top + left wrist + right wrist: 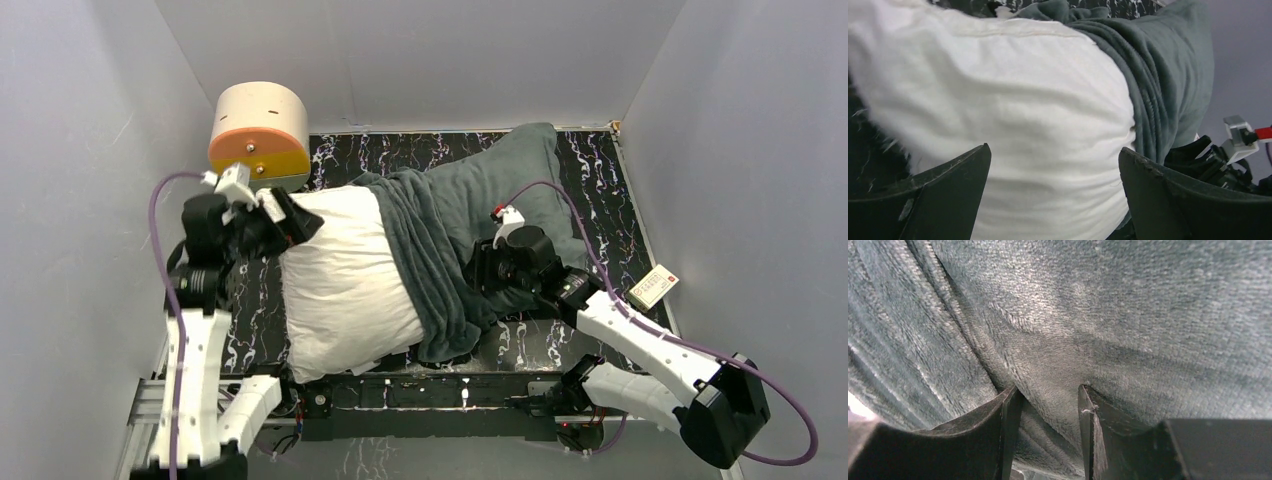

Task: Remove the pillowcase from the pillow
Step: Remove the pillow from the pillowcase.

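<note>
White walls enclose a black marbled table (610, 170), across the middle of which lies the pillow (340, 270). Its left part, about half as far as the overhead view shows, is bare, wrinkled white fabric. Its right part is hidden inside the pillowcase (470, 190), which shows only its plain grey-green face and is gathered into a thick ridge of folds running from the pillow's far edge to its near edge. Right of that ridge the case lies smoother, tapering to a corner at the pillow's far right. A cream-and-orange cylinder (258, 125) stands just beyond the pillow's far left corner, and a small white card (652, 287) lies well to the pillow's right. The left gripper (295, 222) is at the pillow's far left corner; in its wrist view the jaws stand wide apart with white fabric bulging between them, released rather than pinching. The right gripper (478, 270) is just right of the ridge, over the pillow's covered part; in its wrist view the fingers (998, 430) are drawn close together, nipping a fold of the plush case. On this evidence the removal is judged roughly half done: the case's open end sits at the pillow's middle, and the covered right half is not yet drawn out.
</note>
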Robot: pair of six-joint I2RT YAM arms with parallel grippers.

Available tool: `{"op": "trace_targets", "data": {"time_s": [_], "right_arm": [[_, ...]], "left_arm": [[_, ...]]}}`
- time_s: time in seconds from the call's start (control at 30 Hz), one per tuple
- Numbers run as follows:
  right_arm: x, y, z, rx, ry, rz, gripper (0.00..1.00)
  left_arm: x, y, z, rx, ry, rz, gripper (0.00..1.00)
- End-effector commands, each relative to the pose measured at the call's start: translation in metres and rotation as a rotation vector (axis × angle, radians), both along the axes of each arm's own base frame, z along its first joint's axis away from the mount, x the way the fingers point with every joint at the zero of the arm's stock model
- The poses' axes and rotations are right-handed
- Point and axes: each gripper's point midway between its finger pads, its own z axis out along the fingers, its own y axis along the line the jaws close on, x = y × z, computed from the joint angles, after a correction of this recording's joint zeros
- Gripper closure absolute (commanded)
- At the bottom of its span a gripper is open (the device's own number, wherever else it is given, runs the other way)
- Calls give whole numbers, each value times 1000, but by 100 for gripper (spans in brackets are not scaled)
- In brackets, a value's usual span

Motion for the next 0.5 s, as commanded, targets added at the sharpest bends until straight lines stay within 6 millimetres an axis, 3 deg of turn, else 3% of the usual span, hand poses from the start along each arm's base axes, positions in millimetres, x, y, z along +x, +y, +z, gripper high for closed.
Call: {"op": "trace_targets", "data": {"time_s": [0.0, 0.07, 0.17, 0.3, 0.4, 0.47], "right_arm": [[-74, 1, -53, -46, 306, 108, 49], [-75, 4, -49, -40, 299, 115, 49], [-73, 7, -43, -40, 284, 111, 48], [-69, 7, -37, -47, 267, 93, 48], [-64, 2, -32, -70, 241, 68, 46], [-53, -7, -20, -104, 192, 18, 42]], "left_arm": [[50, -32, 25, -43, -35, -247, 2], [71, -32, 46, -2, -91, -270, 2], [106, -36, 39, 73, -61, -306, 2], [127, -26, -27, 215, 217, -192, 2], [110, -44, -73, 294, 324, -248, 2], [92, -51, -99, 335, 379, -270, 11]]}}
